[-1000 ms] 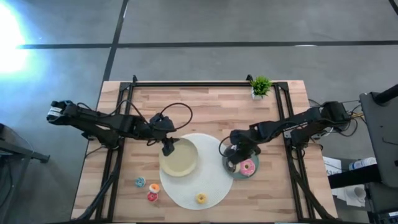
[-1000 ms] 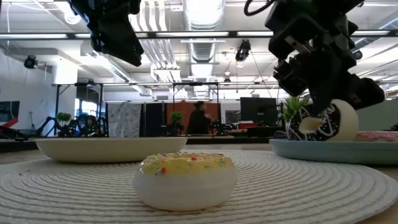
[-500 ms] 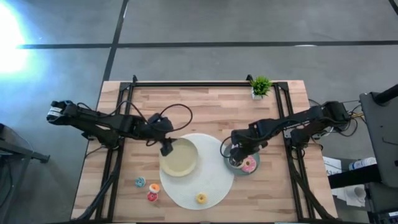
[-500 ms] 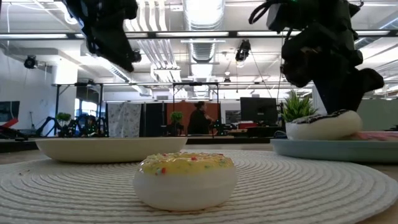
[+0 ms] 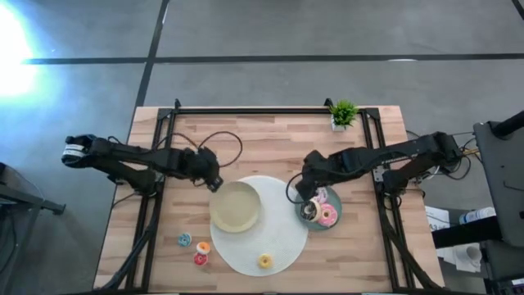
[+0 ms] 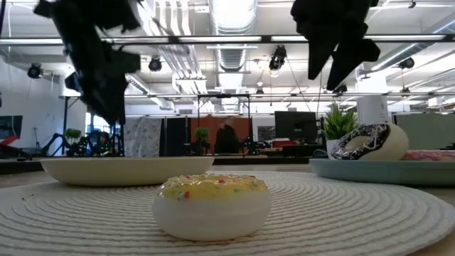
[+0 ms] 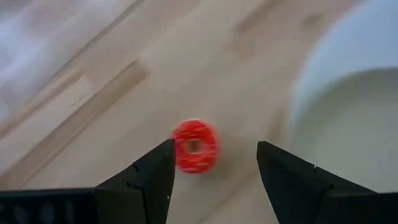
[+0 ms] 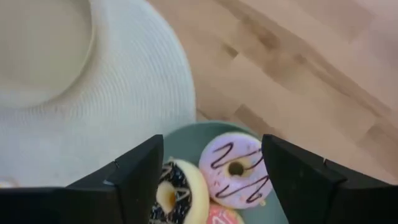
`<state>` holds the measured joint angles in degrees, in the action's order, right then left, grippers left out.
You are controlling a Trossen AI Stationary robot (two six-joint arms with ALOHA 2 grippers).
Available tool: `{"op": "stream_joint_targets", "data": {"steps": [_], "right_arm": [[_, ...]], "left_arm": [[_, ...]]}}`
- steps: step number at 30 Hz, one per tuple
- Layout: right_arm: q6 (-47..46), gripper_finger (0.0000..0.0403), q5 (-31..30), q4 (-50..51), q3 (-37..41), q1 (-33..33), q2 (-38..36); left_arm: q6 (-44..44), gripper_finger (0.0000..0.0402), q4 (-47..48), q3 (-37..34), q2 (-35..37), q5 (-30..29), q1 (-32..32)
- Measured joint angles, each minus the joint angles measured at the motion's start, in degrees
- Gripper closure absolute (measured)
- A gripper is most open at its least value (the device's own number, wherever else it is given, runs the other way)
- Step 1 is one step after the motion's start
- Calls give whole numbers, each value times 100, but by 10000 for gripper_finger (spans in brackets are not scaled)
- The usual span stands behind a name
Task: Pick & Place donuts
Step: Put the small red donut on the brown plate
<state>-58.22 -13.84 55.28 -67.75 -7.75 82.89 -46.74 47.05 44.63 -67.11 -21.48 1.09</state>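
Chocolate donut (image 5: 309, 211) now released on the teal plate (image 5: 304, 221)
Right gripper (image 5: 309, 190) has lifted away, fingers apart; left gripper (image 5: 214, 182), also apart, eyes the red donut (image 7: 194, 146).

A robotics lab or open industrial workspace is indicated: a butcher-block table (image 5: 270, 135) is set on a bare concrete floor (image 5: 286, 33), while exposed ceiling ducts (image 6: 231, 53), strip lights (image 6: 229, 14), dark monitors (image 6: 293, 126) and a person (image 6: 227, 136) are seen beyond it.
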Motion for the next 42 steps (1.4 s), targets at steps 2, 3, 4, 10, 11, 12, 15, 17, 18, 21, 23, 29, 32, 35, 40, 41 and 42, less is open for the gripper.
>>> {"op": "stream_joint_targets", "data": {"steps": [2, 3, 4, 10, 11, 12, 15, 17, 18, 21, 23, 29, 32, 35, 40, 41, 42], "right_arm": [[-2, 138, 32, 92, -60, 98, 1], [-2, 138, 49, 140, -81, 138, 2], [-2, 139, 57, 156, -93, 167, 2], [-28, 147, 307, 148, -14, 217, 0], [-37, 148, 323, 151, 8, 213, 0], [-81, 149, 337, 153, 38, 212, 0], [-217, 152, 341, 148, 109, 210, 0], [-261, 151, 340, 146, 132, 210, 0], [-264, 151, 339, 134, 143, 212, 0], [-264, 149, 338, 121, 153, 212, 0], [-264, 150, 336, 108, 153, 214, 1], [-267, 154, 334, 93, 153, 214, 2], [-267, 153, 334, 93, 153, 214, 2], [-267, 156, 331, 88, 153, 214, 2], [-267, 156, 318, 71, 153, 219, 4], [-267, 157, 319, 71, 153, 219, 4], [-267, 157, 319, 69, 153, 219, 4]], "left_arm": [[1, 202, -1, -118, -32, 254, -480], [14, 202, -43, -172, -48, 447, -757], [52, 202, -61, -227, -66, 700, -1035], [685, 202, -499, -517, -164, 1853, -2224], [795, 202, -586, -552, -171, 1904, -2292], [871, 202, -627, -579, -174, 1939, -2323], [1152, 202, -688, -696, -170, 2079, -2327], [1311, 202, -735, -797, -171, 2224, -2322], [1378, 202, -780, -846, -171, 2271, -2322], [1535, 202, -964, -998, -171, 2247, -2322], [1592, 202, -1253, -1086, -171, 2249, -2322], [1613, 213, -1979, -1399, -171, 2376, -2320], [1611, 229, -1986, -1540, -168, 2376, -2320], [1611, 244, -2019, -1656, -163, 2389, -2320], [1602, 268, -2062, -1751, -156, 2464, -2322], [1567, 275, -2061, -1752, -158, 2466, -2322], [1543, 283, -2058, -1751, -158, 2471, -2322]]}}
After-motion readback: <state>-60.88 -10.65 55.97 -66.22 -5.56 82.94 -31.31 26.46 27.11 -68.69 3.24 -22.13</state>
